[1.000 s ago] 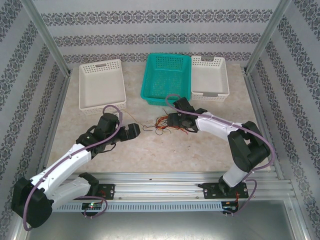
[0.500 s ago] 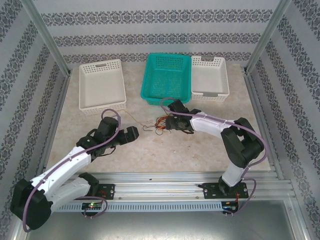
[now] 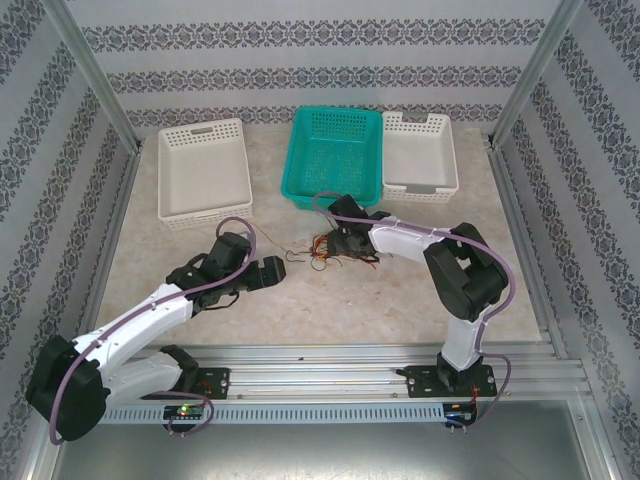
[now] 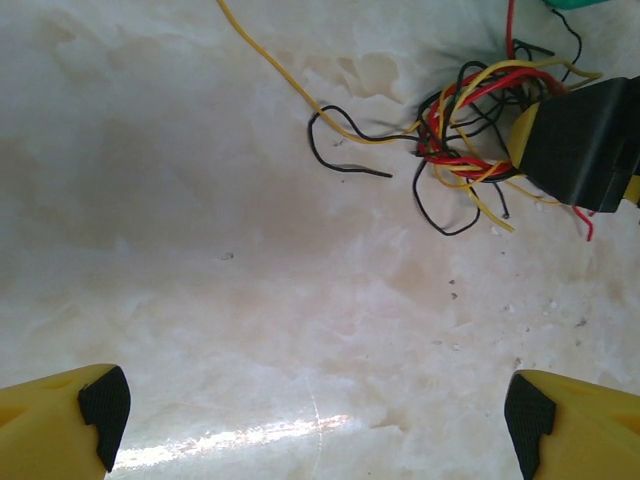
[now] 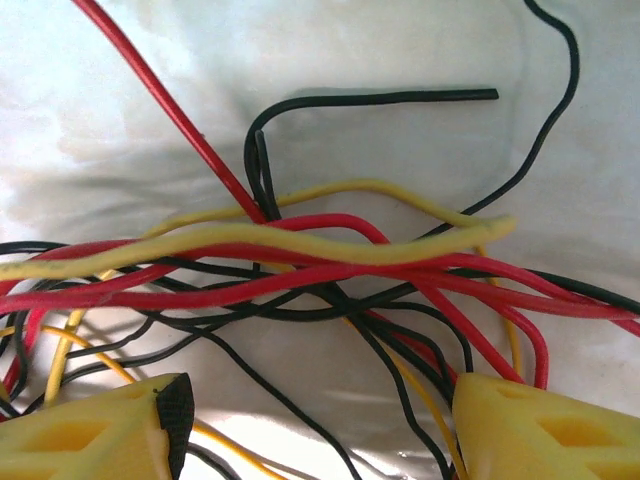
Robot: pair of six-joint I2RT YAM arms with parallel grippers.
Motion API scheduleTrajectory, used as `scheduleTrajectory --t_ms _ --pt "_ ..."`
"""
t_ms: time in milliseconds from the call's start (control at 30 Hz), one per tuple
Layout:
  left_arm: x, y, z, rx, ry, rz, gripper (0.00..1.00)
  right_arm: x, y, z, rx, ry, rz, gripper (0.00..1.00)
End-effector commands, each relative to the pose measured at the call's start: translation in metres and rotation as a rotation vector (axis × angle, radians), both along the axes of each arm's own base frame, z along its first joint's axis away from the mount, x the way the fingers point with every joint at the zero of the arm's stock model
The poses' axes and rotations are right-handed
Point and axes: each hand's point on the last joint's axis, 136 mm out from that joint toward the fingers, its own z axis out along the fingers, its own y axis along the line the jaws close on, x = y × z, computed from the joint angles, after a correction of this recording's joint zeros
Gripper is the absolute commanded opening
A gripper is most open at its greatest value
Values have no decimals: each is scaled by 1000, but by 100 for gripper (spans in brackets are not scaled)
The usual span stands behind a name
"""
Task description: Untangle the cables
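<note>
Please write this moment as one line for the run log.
left gripper: open, over table | right gripper: open, over cables | cables: tangled, on table

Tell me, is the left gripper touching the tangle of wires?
No, the left gripper hangs open over bare table, and the wires lie apart from it, farther ahead.

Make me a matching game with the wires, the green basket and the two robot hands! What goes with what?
Things:
1. cables
2. middle basket
3. left gripper
4. right gripper

Matches:
A. teal
B. open, over bare table
C. open, right over the tangle
D. red, yellow and black, knotted together

Pairs: 1-D, 2-A, 3-B, 4-C
</note>
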Motion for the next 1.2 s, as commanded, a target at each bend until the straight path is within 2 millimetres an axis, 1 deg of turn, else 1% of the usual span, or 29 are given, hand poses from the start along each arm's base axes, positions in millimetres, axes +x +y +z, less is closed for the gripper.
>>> scheduleTrajectory --t_ms 0,167,367,433,567,667,733,867,933,1000,1167 --pt "-4 -2 -2 42 0 -25 97 3 -11 -8 -40 38 -45 69" --pt "-9 -6 -2 76 -8 -48 97 -1 -21 -21 -71 61 -55 67" --pt "-13 -13 0 103 -18 -74 97 -5 -23 -31 -76 78 -46 56" --pt "-15 -14 -1 108 -20 -79 97 -7 -22 -31 -64 72 -43 50" --pt "-19 -15 0 110 -27 -82 97 -11 -18 -32 -38 67 -27 43" --pt "-23 -14 2 100 -35 -78 97 -13 -11 -32 -6 51 2 39" --pt "-25 -12 2 98 -39 -75 97 -13 -7 -31 16 45 18 34" --pt "-29 -8 3 92 -46 -66 97 -15 7 -24 66 22 70 24" --pt "-31 -7 2 92 -46 -66 97 -15 13 -19 80 3 90 20" --pt "-33 -5 -1 90 -43 -61 97 -15 20 -12 101 -17 115 14" --pt "-36 -4 -5 91 -36 -60 97 -15 36 13 151 -66 173 8"
